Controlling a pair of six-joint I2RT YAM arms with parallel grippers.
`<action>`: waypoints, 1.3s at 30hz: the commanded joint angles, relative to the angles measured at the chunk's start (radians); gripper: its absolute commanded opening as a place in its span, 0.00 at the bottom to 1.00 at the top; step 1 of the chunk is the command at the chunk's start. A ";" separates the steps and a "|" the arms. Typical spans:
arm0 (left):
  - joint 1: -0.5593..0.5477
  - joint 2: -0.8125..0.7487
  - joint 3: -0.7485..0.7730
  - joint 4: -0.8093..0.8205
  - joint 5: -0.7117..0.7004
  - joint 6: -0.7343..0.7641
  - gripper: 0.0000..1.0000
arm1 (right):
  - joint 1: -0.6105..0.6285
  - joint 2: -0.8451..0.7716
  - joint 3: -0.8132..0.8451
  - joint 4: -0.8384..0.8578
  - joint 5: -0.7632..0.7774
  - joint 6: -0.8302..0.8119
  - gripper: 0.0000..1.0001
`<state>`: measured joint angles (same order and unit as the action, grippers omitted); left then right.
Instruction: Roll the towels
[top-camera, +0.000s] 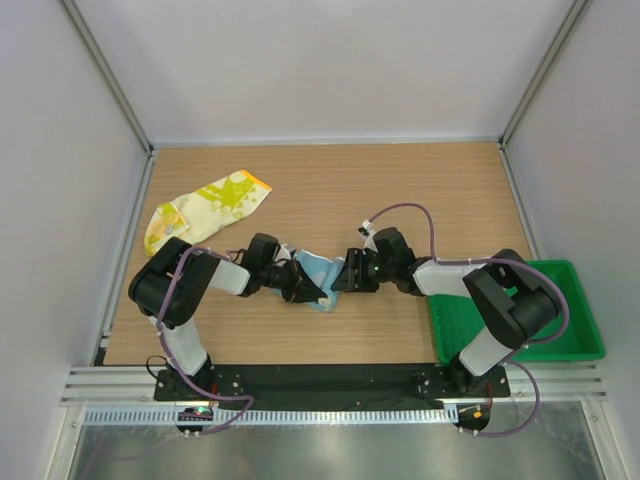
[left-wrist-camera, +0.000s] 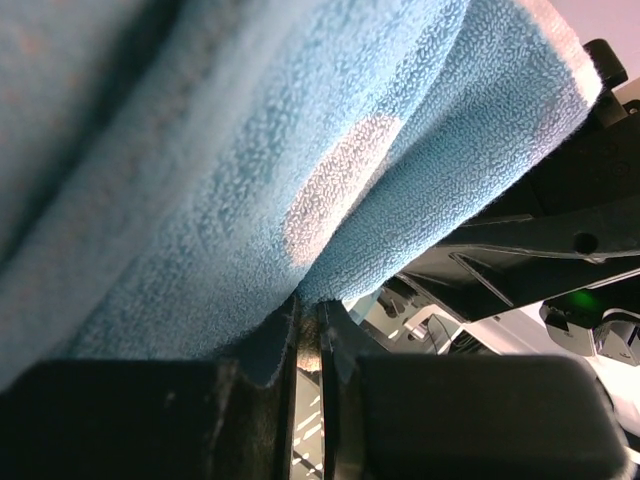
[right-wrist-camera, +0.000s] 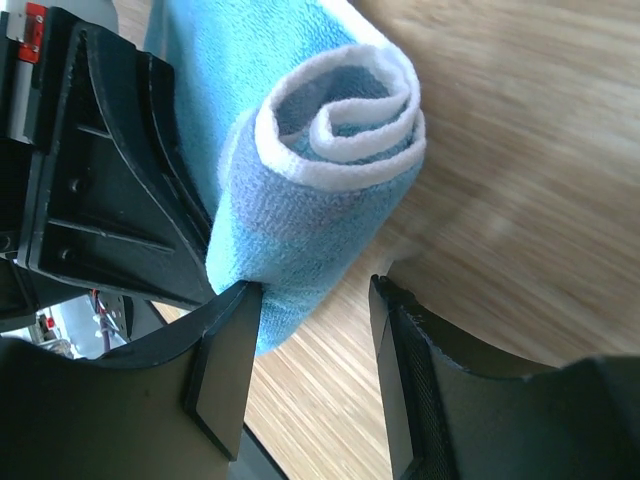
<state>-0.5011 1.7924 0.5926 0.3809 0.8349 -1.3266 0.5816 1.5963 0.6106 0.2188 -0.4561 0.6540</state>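
Left gripper (left-wrist-camera: 308, 335) pinches the blue towel (right-wrist-camera: 320, 160). Right gripper (right-wrist-camera: 315, 300) is spread, the roll end-on just ahead, its axis running back to front. Yellow towel (top-camera: 210, 208) waits beyond the left.

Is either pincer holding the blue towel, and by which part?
The left pincer is shut on the blue towel, pinching a fold at its edge. The right pincer stands open beside the rolled end, holding nothing.
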 joint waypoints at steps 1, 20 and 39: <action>0.010 0.041 -0.001 -0.102 0.039 -0.020 0.00 | 0.008 0.039 0.021 0.083 0.019 -0.016 0.55; 0.022 0.021 0.009 -0.132 0.070 -0.008 0.00 | 0.009 0.160 -0.015 0.310 -0.010 0.039 0.61; 0.027 -0.137 0.087 -0.471 -0.062 0.288 0.22 | 0.008 0.145 0.129 -0.007 0.034 -0.002 0.23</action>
<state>-0.4755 1.7123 0.6559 0.0883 0.7998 -1.1576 0.5957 1.7546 0.6880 0.3618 -0.5037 0.7086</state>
